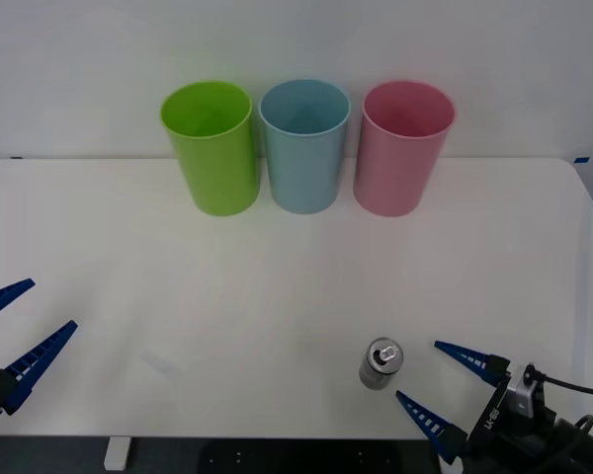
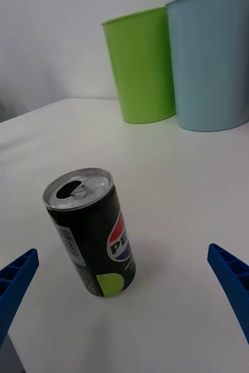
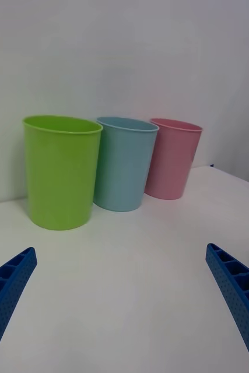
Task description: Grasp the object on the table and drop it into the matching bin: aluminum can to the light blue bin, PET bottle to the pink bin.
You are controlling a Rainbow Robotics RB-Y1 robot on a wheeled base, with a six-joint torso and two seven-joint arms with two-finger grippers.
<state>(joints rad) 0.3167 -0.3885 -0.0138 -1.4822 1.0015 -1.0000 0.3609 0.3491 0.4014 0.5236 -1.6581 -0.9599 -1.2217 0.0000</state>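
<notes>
Left gripper [image 1: 12,334] was held high at the table's [image 1: 277,286] near-left edge, fingers spread wide w/ nothing between them; wrist view had both blue fingers [image 3: 7,291] at the corners, facing the 3 bins. Along the far edge, L to R: green bin [image 1: 211,148], blue bin [image 1: 303,145], pink bin [image 1: 400,148], all upright in a tight row, mouths up. Green & blue looked nearly touching in left wrist view; pink just beside blue. Can [image 1: 381,363] stood upright on the near-right part of table, well apart from the bins, pull-tab top up, dark label w/ a green patch. Right gripper [image 1: 445,373] was just right of the can, fingers wide apart, pointed at it, not touching. Right wrist view: can [image 2: 92,233] between the fingers [image 2: 241,291], ahead of the tips.
</notes>
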